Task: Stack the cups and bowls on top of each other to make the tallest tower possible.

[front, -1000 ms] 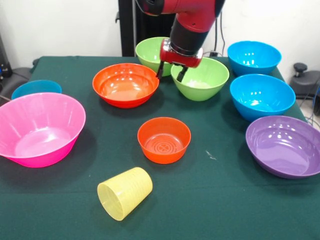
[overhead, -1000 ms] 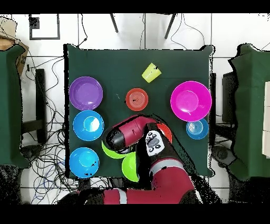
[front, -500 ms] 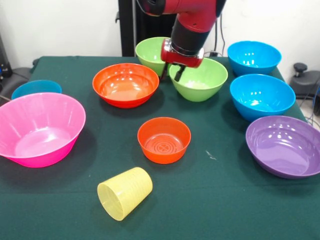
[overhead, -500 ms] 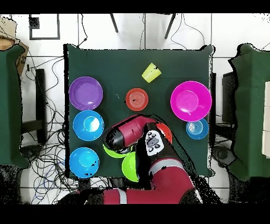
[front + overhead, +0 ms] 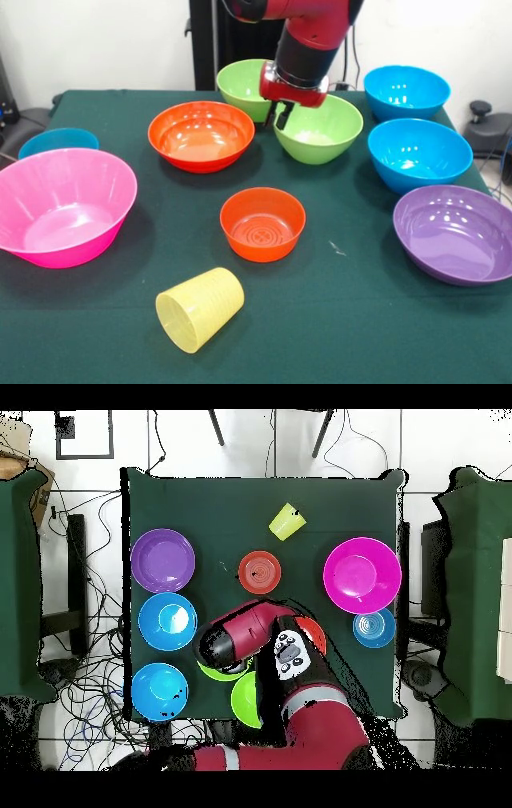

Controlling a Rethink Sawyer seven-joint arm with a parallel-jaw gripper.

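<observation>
I'm holding the gripper at the near-left rim of the front green bowl, fingers closed on the rim, one inside, one outside. The bowl is sitting directly under the wrist, so the grab was a straight close, no reach. The small orange bowl, likely the base, is lying toward the camera and slightly left. The yellow cup is lying on its side in front of that, nearer the camera. No tower yet.
</observation>
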